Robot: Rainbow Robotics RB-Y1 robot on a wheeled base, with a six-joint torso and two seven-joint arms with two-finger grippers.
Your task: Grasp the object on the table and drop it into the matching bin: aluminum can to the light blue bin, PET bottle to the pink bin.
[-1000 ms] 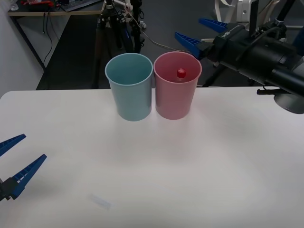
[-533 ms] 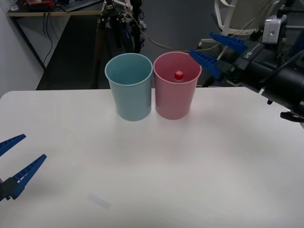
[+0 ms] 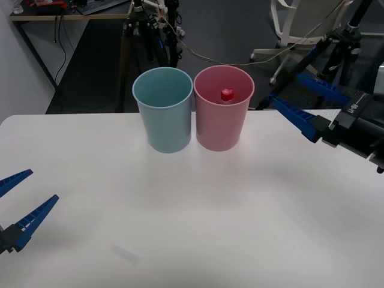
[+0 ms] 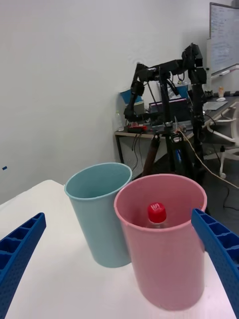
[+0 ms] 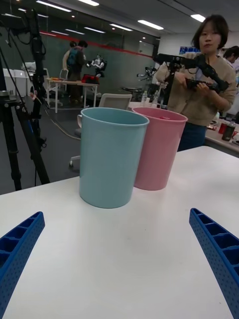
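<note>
Front view: the table (image 3: 198, 222) takes up most of the scene, its near edge and both sides cut off. At its far edge stand the light blue bin (image 3: 164, 114) and the pink bin (image 3: 222, 114), upright and side by side, their rims touching or nearly so; the pink one is on the robot's right.

The right gripper (image 3: 303, 103) hangs over the table's right part, to the right of the pink bin and apart from it, its blue ribbed fingers spread wide and holding nothing. Most of the arm behind it runs off the right edge. The left gripper (image 3: 18, 201) sits low at the near left corner, well apart from both bins, also spread and empty; only one whole finger, part of the other and a bit of the dark mount can be seen.

The PET bottle (image 3: 227, 95) is inside the pink bin. From above, little more than its red cap can be made out. The right wrist view looks into the pink bin (image 4: 164, 239) from the side and shows the cap and a bit of clear neck (image 4: 156, 215); the bin wall hides the rest, label included. In the left wrist view the bins' walls conceal their contents, except for a bit of the red cap.
</note>
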